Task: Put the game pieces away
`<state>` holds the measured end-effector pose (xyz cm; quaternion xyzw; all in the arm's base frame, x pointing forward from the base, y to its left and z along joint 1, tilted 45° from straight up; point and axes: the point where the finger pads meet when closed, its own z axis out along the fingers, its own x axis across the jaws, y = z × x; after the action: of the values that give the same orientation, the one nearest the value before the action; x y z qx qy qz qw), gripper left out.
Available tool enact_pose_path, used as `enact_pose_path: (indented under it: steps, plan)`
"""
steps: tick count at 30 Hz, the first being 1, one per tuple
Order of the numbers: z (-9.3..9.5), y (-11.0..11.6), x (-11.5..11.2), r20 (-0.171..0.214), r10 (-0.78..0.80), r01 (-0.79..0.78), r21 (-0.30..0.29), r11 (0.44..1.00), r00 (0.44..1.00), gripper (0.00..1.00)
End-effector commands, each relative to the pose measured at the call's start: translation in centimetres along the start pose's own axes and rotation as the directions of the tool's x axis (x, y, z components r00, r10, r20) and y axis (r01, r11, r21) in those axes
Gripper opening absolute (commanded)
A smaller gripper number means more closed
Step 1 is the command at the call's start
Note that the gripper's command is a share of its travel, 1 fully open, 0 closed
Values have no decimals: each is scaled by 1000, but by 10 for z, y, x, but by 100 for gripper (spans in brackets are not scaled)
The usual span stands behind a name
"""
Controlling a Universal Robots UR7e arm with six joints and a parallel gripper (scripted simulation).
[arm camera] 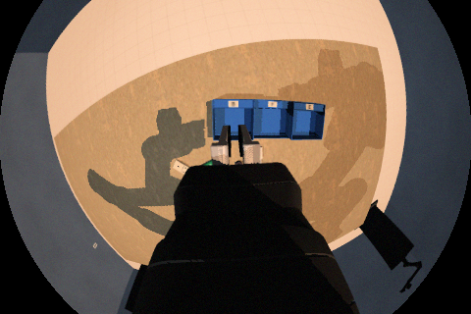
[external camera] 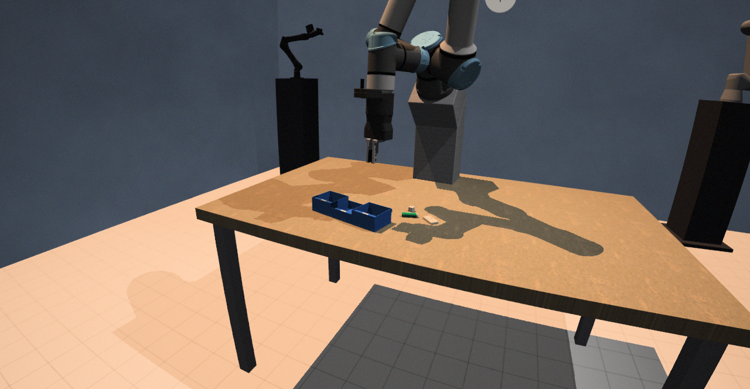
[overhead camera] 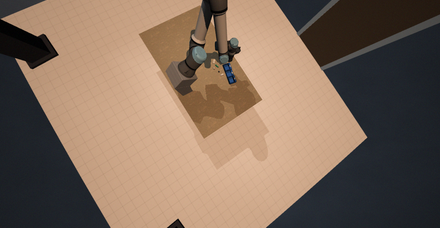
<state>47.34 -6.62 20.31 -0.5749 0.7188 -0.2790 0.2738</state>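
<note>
Care matters most in the descent: the end effector (external camera: 372, 153) hangs high above the desk (external camera: 524, 239), fingers drawn nearly together with nothing visible between them. For the next pickup, I judge it should widen them before dropping, come straight down over one piece, and centre it so neither fingertip nudges a neighbour. The pale cube (external camera: 412, 208), probably a die, lies far below the end effector and off to one side, with a green cylinder (external camera: 409, 214) just beside it and a flat tan tile (external camera: 429, 219) near. The blue three-part bin (external camera: 351, 210) stands below as well, closer than the pieces. Its label tags show in the wrist view but are too small to read, so compartment F needs checking before release.
</note>
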Motion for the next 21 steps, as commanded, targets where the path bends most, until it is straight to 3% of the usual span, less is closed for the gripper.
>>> enact_pose_path:
  steps: [1,11,12,21]
  plan:
    - [-14,0,2,14,-2,2,-23,1000,1000,31]
    - [-14,0,2,14,-2,2,-23,1000,1000,31]
    - [-10,5,-3,16,-52,52,-23,998,999,79]
    - [33,48,-48,27,-321,321,-23,947,947,79]
